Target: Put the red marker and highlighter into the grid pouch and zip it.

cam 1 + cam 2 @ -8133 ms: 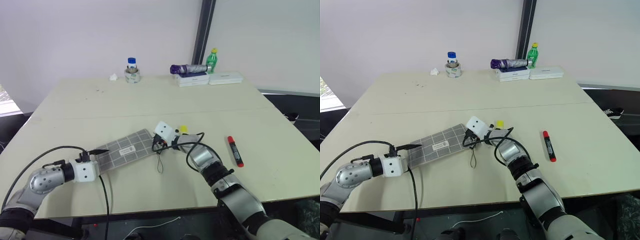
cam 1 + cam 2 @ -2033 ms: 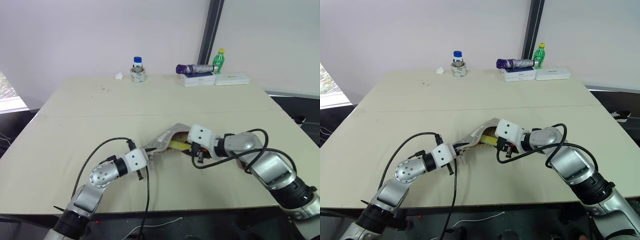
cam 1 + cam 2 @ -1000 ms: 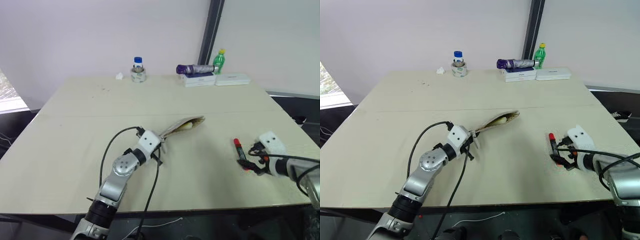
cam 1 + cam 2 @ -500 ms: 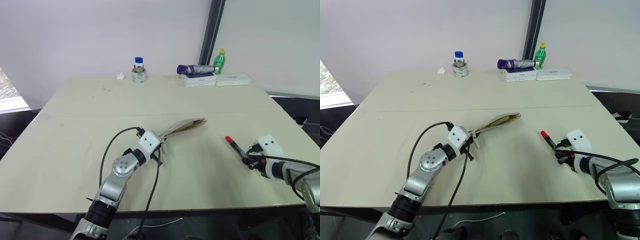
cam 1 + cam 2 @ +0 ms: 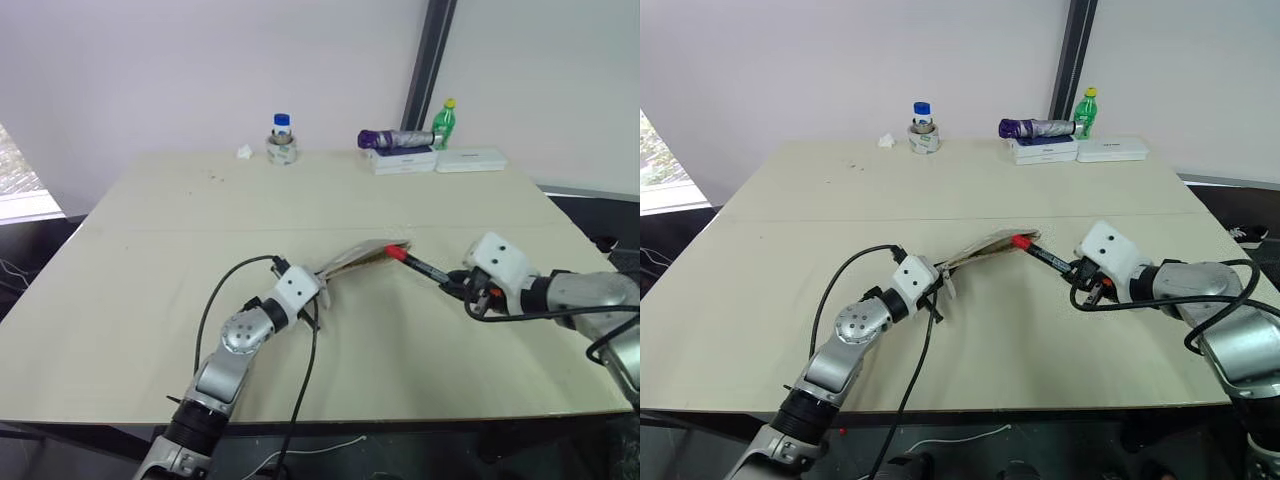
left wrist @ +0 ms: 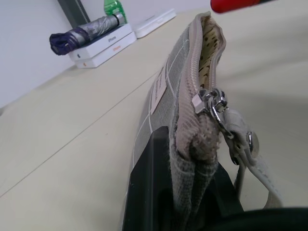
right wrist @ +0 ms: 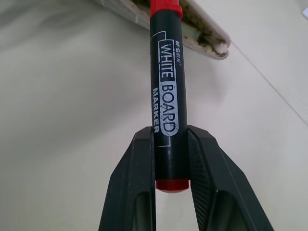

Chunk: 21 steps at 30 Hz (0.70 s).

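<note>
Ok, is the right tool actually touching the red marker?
Touching: the right wrist view shows both fingers pressed against the red marker barrel near its rear end.

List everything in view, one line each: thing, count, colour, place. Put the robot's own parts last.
table: one, cream, under everything.
grid pouch: one, grey with white lines, mid-table, zip open, one end clamped in the left hand.
red marker: one, dark barrel with red cap and end, held by the right hand, cap at the pouch mouth.
jar: one, clear with blue lid, far edge, standing on a tape roll.
umbrella: one, purple and grey, folded, on the white boxes.
white boxes: at least two, far right edge.
bottle: one, green with yellow cap, behind the boxes.
left hand: shut on the pouch.
right hand: shut on the marker.
</note>
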Tool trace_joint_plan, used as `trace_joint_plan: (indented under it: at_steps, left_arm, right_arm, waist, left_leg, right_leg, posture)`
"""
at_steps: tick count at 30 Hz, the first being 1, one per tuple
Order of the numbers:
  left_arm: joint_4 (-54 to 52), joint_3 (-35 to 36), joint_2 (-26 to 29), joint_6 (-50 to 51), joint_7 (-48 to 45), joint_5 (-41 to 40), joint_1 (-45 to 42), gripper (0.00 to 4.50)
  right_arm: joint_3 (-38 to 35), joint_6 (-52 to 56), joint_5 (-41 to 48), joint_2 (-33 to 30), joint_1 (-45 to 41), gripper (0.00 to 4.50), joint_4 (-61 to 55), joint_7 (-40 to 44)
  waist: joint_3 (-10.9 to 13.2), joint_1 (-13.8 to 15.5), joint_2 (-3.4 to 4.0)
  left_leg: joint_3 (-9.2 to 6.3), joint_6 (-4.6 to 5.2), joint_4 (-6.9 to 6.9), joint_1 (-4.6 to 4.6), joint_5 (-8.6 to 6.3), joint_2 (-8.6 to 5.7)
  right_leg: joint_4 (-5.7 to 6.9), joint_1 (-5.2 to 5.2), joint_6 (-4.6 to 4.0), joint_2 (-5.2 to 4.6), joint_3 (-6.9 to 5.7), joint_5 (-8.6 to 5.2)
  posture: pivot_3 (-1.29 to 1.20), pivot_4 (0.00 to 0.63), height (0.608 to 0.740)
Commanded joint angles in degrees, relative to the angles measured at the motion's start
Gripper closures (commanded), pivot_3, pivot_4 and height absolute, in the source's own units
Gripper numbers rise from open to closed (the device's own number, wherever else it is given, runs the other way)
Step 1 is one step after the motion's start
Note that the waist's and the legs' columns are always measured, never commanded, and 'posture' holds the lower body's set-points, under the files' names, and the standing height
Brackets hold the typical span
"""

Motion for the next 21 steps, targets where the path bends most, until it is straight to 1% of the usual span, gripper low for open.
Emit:
trace_joint_plan:
  at_steps: [1, 6, 13, 21]
  left_arm:
    - [-1.63, -0.59, -0.52, -0.77, 0.23, 0.03, -0.08, 4.50]
    - [-2.22, -1.01, -0.31, -1.26, -0.70, -0.02, 0.05, 4.50]
    - [-2.09, -5.14, 3.38, -5.26, -4.61, 3.50, -0.64, 4.50]
    - [-2.51, -8.06, 4.97, -7.19, -9.43, 4.24, -1.62, 4.50]
  right_arm:
    - [0.14, -1.38, -1.30, -0.85, -0.73, 4.11, 0.26, 0.04]
    - [2.61, -3.52, -4.42, -1.80, -0.93, 4.11, 2.15, 0.45]
    - [7.95, -6.98, -8.30, -1.63, -4.92, 4.11, 1.51, 2.47]
    - [17.60, -16.82, -17.40, -2.32, -9.00, 4.11, 1.69, 7.27]
  waist:
    - [0.00, -0.04, 0.00]
    - [0.00, -0.14, 0.01]
    - [0.00, -0.17, 0.02]
    - [-0.01, -0.19, 0.02]
  left_leg:
    - [-0.01, 0.00, -0.01, 0.00, 0.00, 0.00]
    - [-0.01, 0.00, -0.01, 0.01, 0.00, -0.01]
    - [-0.01, 0.00, -0.03, 0.01, 0.00, 0.00]
    - [-0.03, 0.00, -0.02, 0.01, 0.00, 0.00]
  right_leg:
    - [0.00, 0.00, 0.00, 0.02, -0.01, 0.00]
    - [0.00, -0.01, 0.00, 0.02, 0.01, 0.00]
    - [0.01, -0.04, 0.00, 0.03, 0.03, 0.00]
    - [0.01, -0.05, 0.00, 0.02, 0.03, 0.00]
  posture:
    - [0.00, 0.150, 0.737]
    - [0.00, 0.150, 0.737]
    - [0.00, 0.150, 0.737]
    - [0.00, 0.150, 0.737]
